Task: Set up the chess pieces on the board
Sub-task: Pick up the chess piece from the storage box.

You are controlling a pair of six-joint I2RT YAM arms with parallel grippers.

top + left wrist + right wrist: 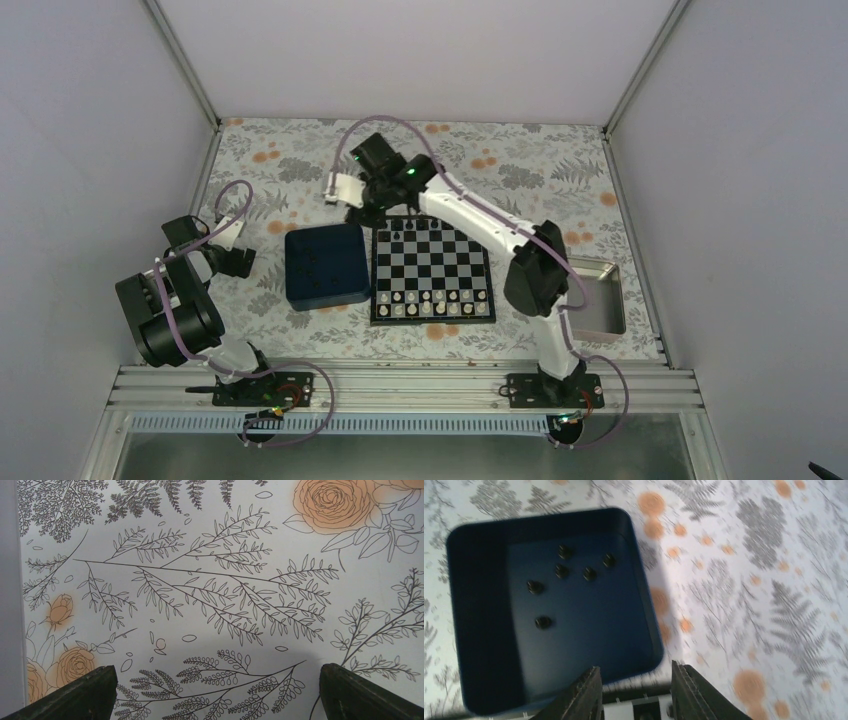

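Observation:
The board (432, 272) lies in the middle of the table. Small white pieces fill its two near rows, and a few black chess pieces (420, 227) stand on its far row. Several more black chess pieces (561, 570) lie loose in the dark blue tray (484, 630). My right gripper (368, 208) hovers over the board's far left corner. In the right wrist view that gripper (636, 672) is open with nothing between its fingers, and the board's corner (621, 710) shows below, blurred. My left gripper (217, 672) is open over bare floral cloth, left of the tray.
The blue tray (325, 265) sits against the board's left side. A silver metal tray (598, 297) lies to the right of the board, partly behind the right arm. A floral cloth (290, 165) covers the table, and white walls close in three sides.

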